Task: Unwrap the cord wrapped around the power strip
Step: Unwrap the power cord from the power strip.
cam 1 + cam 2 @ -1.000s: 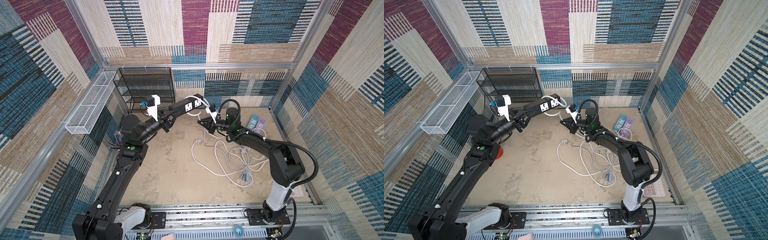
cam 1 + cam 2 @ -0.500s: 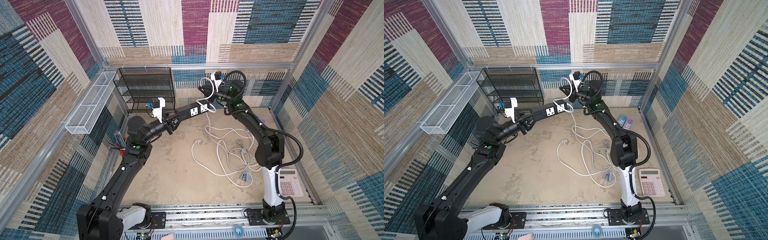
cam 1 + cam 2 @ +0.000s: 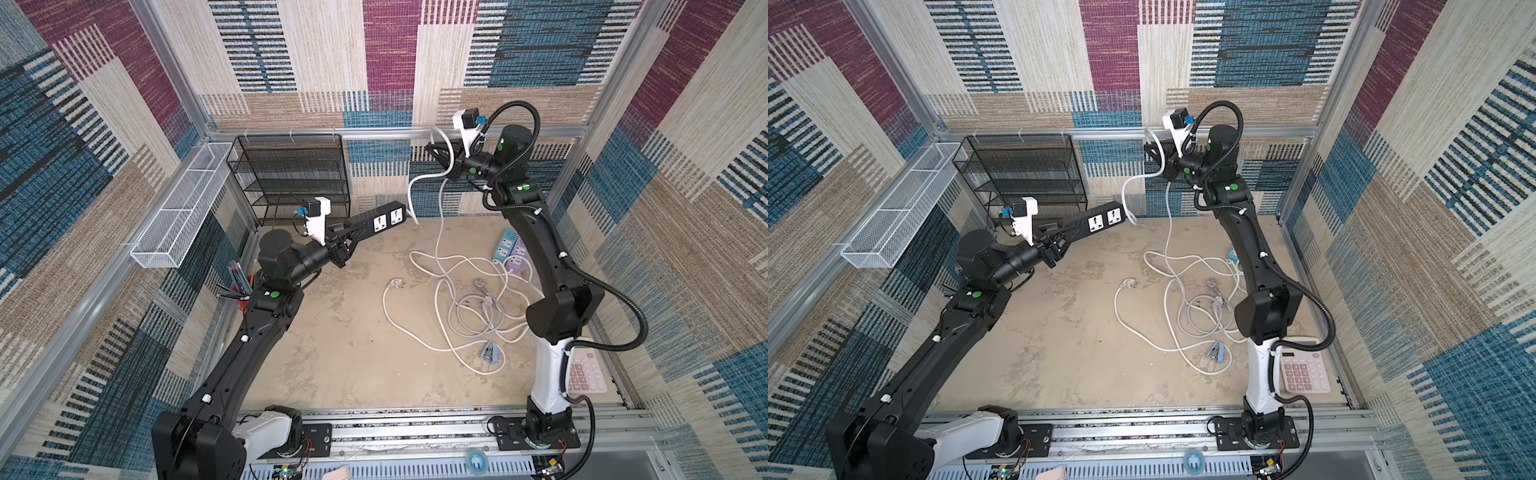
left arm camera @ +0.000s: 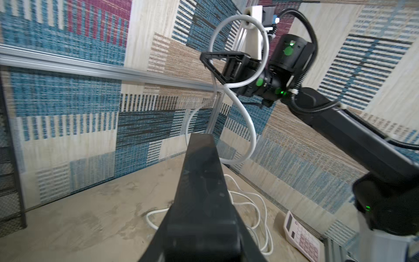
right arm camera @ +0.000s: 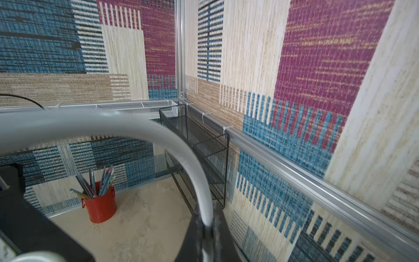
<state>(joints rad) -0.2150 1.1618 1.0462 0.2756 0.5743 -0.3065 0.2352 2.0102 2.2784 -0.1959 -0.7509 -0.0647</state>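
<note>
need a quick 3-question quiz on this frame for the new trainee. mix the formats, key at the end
1. True or false: the left gripper holds the long black power strip up off the beige tabletop.
2. The right gripper is shut on: A) the thick white cord; B) the red pencil cup; C) the black wire-mesh shelf.
3. Short answer: is any cord seen wound around the power strip?

Key
1. True.
2. A.
3. No, none visible; the cord leaves the strip's far end and rises to the right gripper.
</note>
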